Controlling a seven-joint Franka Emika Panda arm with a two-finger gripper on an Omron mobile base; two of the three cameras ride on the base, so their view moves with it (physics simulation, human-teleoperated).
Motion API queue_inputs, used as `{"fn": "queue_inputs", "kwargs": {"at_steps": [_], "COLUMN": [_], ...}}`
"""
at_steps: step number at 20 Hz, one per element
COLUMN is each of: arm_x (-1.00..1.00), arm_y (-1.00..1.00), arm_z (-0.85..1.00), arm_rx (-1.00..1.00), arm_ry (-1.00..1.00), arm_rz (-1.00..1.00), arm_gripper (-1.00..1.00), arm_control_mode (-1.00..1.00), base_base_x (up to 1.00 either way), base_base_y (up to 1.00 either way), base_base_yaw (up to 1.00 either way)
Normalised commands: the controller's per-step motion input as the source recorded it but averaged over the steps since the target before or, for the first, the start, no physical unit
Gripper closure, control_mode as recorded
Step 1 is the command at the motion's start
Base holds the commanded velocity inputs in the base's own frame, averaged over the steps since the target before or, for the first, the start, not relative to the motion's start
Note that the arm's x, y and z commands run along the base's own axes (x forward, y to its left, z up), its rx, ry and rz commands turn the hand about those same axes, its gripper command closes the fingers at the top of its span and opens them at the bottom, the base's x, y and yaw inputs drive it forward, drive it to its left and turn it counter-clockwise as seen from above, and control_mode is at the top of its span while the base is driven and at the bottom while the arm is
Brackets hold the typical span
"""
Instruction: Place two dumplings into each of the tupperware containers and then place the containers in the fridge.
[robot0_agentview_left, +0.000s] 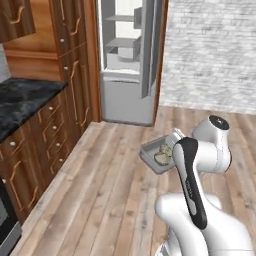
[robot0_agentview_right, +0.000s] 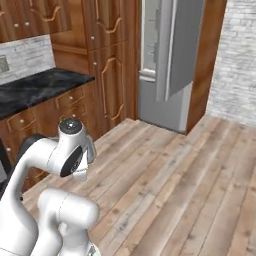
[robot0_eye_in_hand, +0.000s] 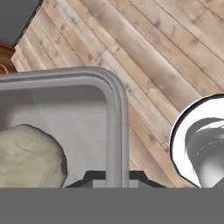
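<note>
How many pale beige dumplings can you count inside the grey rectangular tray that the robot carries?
2: both pale beige dumplings lie side by side in the grey rectangular tray, one nearer the fridge, one nearer the arm. The arm covers part of the tray, so more may be hidden.

Base views face fridge (robot0_agentview_left: 127, 60) from behind arm; hand view close on container (robot0_eye_in_hand: 114, 113).

Grey tupperware container (robot0_agentview_left: 150, 152) aloft – dumplings (robot0_agentview_left: 164, 153) inside – fridge (robot0_agentview_left: 127, 65) open.
</note>
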Motion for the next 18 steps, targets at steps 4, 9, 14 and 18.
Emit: {"fn": "queue_inputs", "kwargs": {"at_steps": [4, 9, 14, 18], "arm_x": [0.0, 0.0, 0.0, 0.0], "arm_y": [0.0, 0.0, 0.0, 0.0], "arm_z": [0.0, 0.0, 0.0, 0.0], "arm_rx": [0.0, 0.0, 0.0, 0.0], "arm_ry": [0.0, 0.0, 0.0, 0.0], "arm_rz": [0.0, 0.0, 0.0, 0.0], "arm_gripper": [1.0, 1.0, 1.0, 1.0], "arm_control_mode": [1.0, 1.0, 1.0, 1.0], "base_base_x": [1.0, 1.0, 1.0, 1.0], "base_base_y": [0.69, 0.45, 0.45, 0.51], "base_base_yaw": [-0.21, -0.27, -0.29, -0.28]}}
